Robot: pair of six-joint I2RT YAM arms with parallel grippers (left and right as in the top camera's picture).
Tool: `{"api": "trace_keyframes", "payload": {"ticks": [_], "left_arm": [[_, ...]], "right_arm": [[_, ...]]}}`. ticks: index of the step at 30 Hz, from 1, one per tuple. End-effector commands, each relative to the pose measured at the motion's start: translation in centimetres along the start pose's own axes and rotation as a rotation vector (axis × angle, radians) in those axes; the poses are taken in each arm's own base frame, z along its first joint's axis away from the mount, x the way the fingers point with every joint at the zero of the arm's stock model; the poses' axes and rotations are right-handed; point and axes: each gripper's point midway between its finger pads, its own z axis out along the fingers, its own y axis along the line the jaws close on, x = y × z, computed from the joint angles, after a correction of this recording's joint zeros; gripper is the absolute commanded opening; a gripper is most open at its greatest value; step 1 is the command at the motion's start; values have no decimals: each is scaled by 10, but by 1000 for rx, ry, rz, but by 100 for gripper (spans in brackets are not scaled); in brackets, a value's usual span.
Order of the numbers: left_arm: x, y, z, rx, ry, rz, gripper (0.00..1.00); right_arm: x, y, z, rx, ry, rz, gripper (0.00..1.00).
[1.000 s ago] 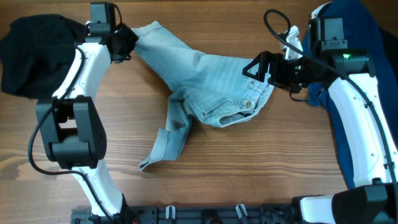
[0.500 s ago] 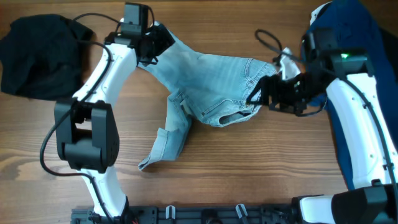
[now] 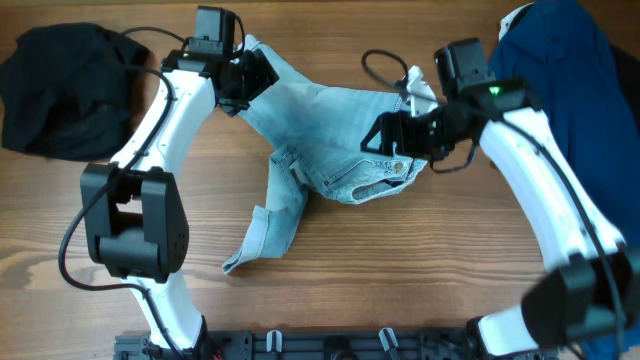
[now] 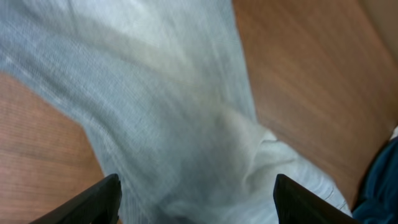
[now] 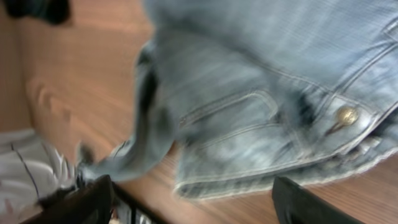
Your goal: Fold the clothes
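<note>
My left arm point(image 3: 165, 110) goes up from its base at the bottom of the overhead view and bends at the elbow toward the far side. At its end the left tool point(image 3: 258, 75) points to the right, and its fingers point(image 4: 99, 200) stand wide apart. My right arm point(image 3: 540, 170) reaches in a long curve toward the middle. The right tool point(image 3: 378, 135) points to the left, its fingers point(image 5: 93, 200) also spread wide.

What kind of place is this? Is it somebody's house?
Probably a robot lab or workshop, not a house: white robot arms stand at a wooden table, with denim jeans spread between them.
</note>
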Motion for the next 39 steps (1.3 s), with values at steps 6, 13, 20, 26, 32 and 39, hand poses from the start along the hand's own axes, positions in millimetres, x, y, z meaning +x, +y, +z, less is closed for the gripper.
{"api": "trace_keyframes", "payload": {"ticks": [6,13,20,26,32,39], "left_arm": [[15,-29,-27,55,5,120,80],[16,-29,-31,53,8,141,81],[30,-31,-29,40,40,176,81],[40,-37,-28,40,59,193,82],[47,-41,-42,64,77,202,82],[50,-41,-49,58,79,217,83]], "right_arm": [[-25,-113,68,16,85,360,92],[-66,-168,16,48,-103,461,90],[-92,-185,3,73,-219,424,77],[-107,-183,10,91,-262,396,75],[-91,-204,50,74,-159,467,65],[-104,-203,67,48,-189,453,4]]}}
